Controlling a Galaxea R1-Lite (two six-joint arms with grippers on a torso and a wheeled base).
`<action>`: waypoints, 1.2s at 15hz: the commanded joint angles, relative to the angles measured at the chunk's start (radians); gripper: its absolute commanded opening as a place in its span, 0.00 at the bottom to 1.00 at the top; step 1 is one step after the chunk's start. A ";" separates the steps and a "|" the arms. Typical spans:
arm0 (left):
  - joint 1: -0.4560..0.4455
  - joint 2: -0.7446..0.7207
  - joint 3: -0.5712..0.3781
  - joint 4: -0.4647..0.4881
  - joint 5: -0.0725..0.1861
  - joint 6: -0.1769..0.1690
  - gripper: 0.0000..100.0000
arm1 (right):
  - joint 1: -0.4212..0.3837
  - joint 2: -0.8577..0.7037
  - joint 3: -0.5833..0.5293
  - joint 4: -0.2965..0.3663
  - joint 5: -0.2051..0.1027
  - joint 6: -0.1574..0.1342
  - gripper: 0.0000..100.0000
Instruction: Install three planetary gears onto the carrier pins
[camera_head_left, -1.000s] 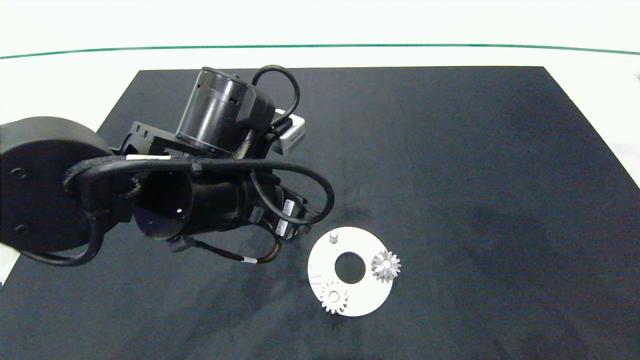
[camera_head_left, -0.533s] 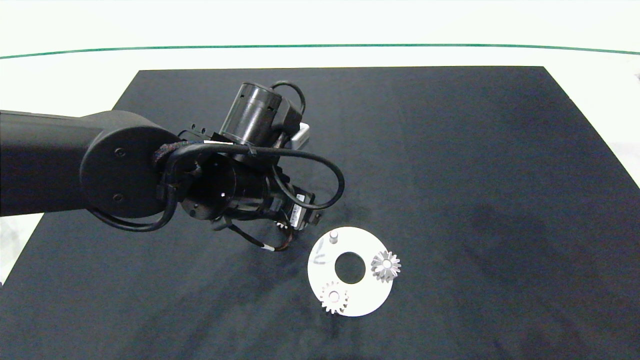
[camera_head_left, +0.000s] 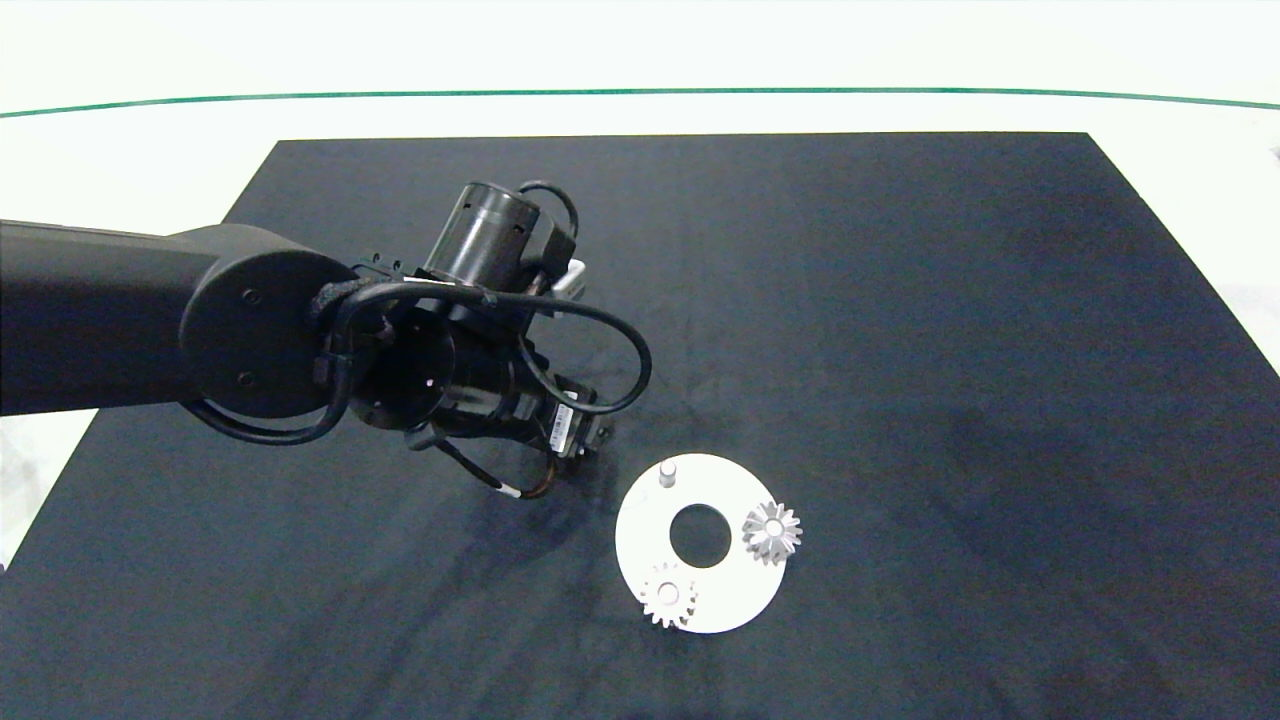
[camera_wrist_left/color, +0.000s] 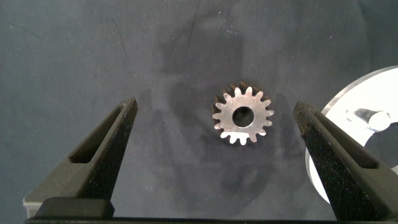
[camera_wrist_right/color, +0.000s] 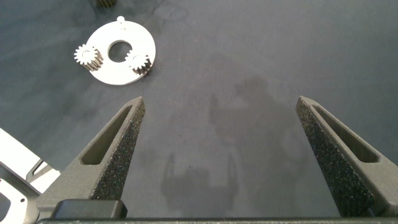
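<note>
Between our left gripper's (camera_wrist_left/color: 214, 146) widely spread fingers lies the third gear (camera_wrist_left/color: 243, 116), flat on the black mat (camera_head_left: 900, 300), centre hole up, untouched by either pad and sitting nearer one finger than the other. Just beyond that finger we see the edge of the white disc (camera_wrist_left/color: 373, 93) with its one bare pin (camera_wrist_left/color: 365, 116) standing free. From above, our left arm reaches in over the mat and its wrist hides the loose gear; the disc (camera_head_left: 640, 520) lies just beside it, with the bare pin (camera_head_left: 667, 471) on the near side and two gears already seated, one (camera_head_left: 668, 594) at the front rim and one (camera_head_left: 771, 532) at the right side. Our right gripper (camera_wrist_right/color: 217, 155) hangs well apart over bare mat, fingers wide and holding nothing.

We judge the grasp comes next. Because the gear is off centre, one pad may meet it first and slide it across the mat. It lies flat, so the pads could slip over the teeth. The finger nearest the disc could nudge it, shifting the pin or unsettling the seated gears.
</note>
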 joint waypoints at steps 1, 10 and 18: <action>-0.002 0.002 0.007 0.003 0.002 -0.007 1.00 | 0.001 0.000 0.001 0.001 -0.001 -0.002 1.00; -0.005 0.031 0.011 -0.004 0.002 -0.007 1.00 | 0.002 0.001 0.001 0.001 -0.001 -0.002 1.00; -0.005 0.033 0.026 -0.004 0.004 -0.007 0.87 | 0.002 0.001 0.003 0.003 0.001 -0.004 1.00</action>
